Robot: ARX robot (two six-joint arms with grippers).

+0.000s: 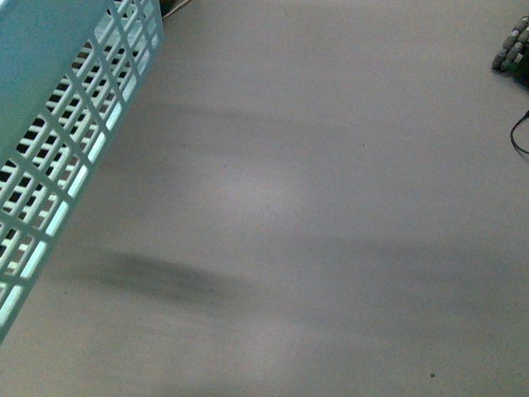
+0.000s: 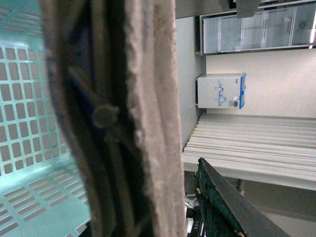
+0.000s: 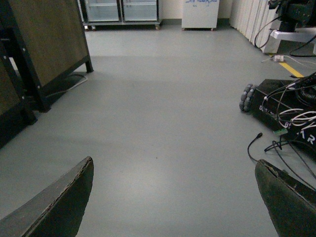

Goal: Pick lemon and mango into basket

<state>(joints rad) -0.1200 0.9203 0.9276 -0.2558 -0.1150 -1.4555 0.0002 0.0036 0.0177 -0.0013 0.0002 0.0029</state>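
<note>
left tool (image 2: pixel 113 128): one finger fills view, cannot tell if spread | basket (image 2: pixel 24 123): close behind it (slotted aqua wall) | right tool (image 3: pixel 174 168): fingers spread wide above grey floor (image 3: pixel 163 113)

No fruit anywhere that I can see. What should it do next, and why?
Probably pan around to search: neither lemon nor mango shows in any view, the right gripper is open and empty over the floor, and the basket stands at the front view's left.
</note>
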